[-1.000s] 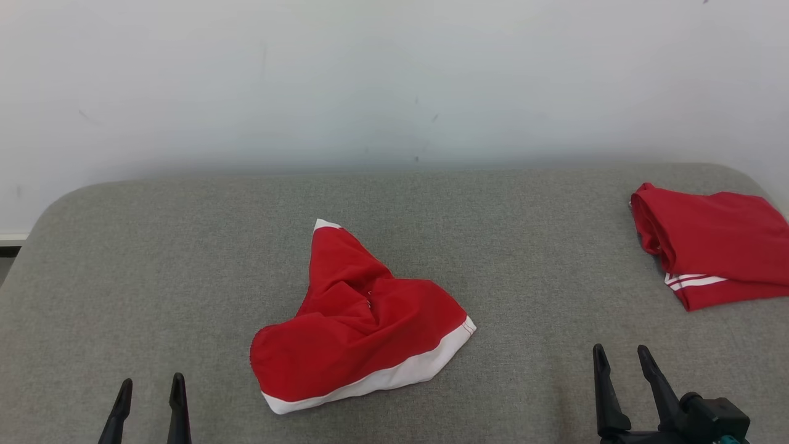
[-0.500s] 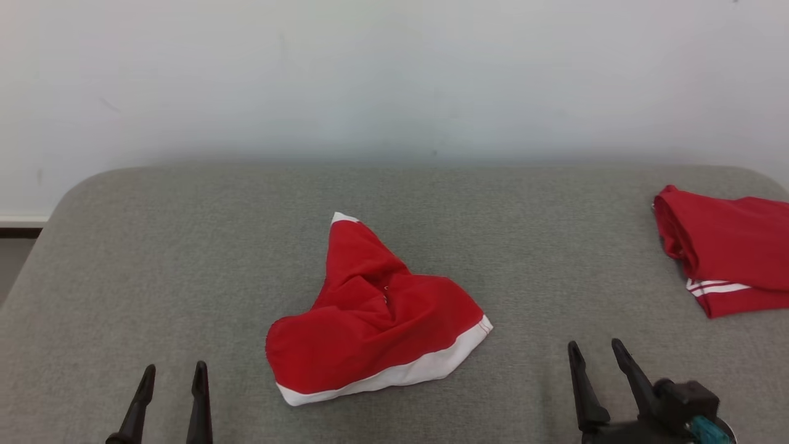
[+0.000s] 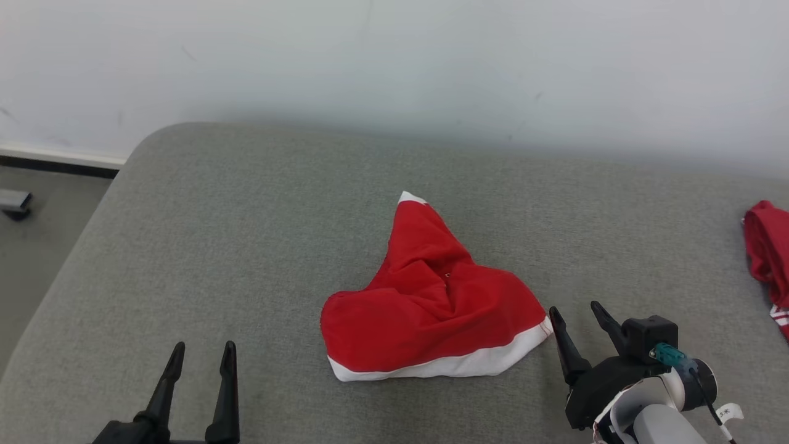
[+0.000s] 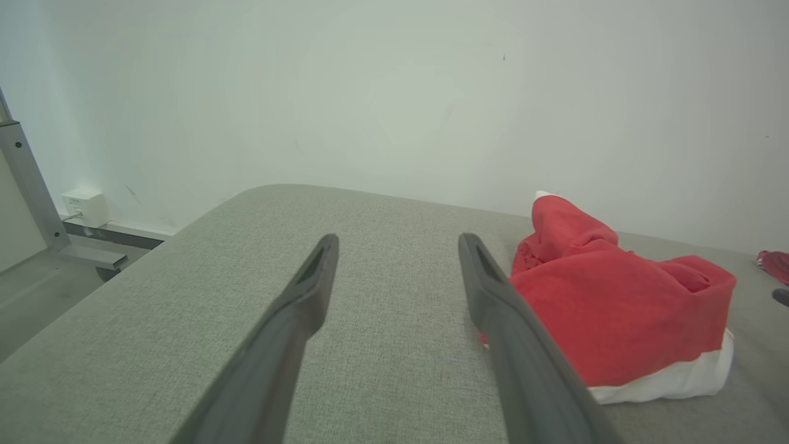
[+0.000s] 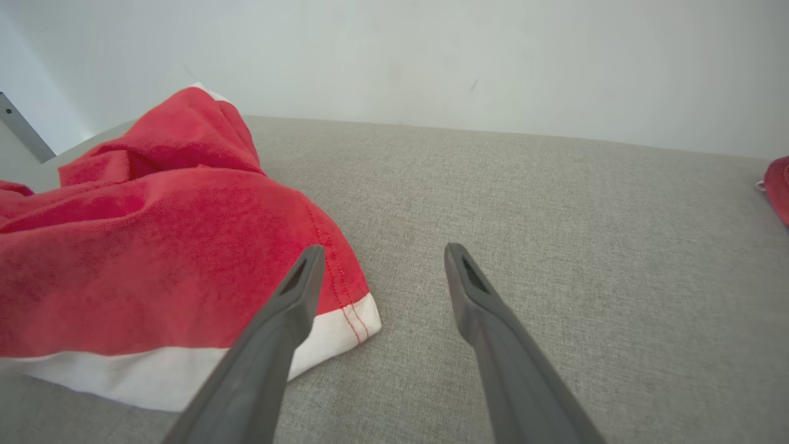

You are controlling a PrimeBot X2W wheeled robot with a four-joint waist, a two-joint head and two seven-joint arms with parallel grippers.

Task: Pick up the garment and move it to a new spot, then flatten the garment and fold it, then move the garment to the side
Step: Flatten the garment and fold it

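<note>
**Right arm closes on the hem corner; garment not yet touched**

The whole head view has swung toward the robot's left over the last second. The pale wall (image 3: 394, 61) and the grey fabric-covered counter (image 3: 246, 203) have slid across the picture, and a strip of floor (image 3: 37, 259) now shows past the counter's left edge. That is the camera turning, not the cloth moving. The red garment (image 3: 431, 308) keeps the same crumpled heap, with a peak at the back and a white hem along the front, and it lies near the middle of the counter. A second red piece (image 3: 767, 246) lies well apart at the far right edge.

What has truly changed is the right gripper (image 3: 574, 307). It was well clear of the garment and now sits just beside the white hem's right corner. In the right wrist view its left finger overlaps that corner, though I cannot tell whether it touches. Its fingers stand wide apart and hold nothing.

The left gripper (image 3: 204, 345) is also spread wide and empty. It is near the garment's left side but well short of it, and the left wrist view shows the cloth off to the right of its fingers.

I judge this to be the approach to the first pick-up. The right arm is nearly placed for a pinch on the hem corner, and the lift, flattening and folding all remain.
</note>
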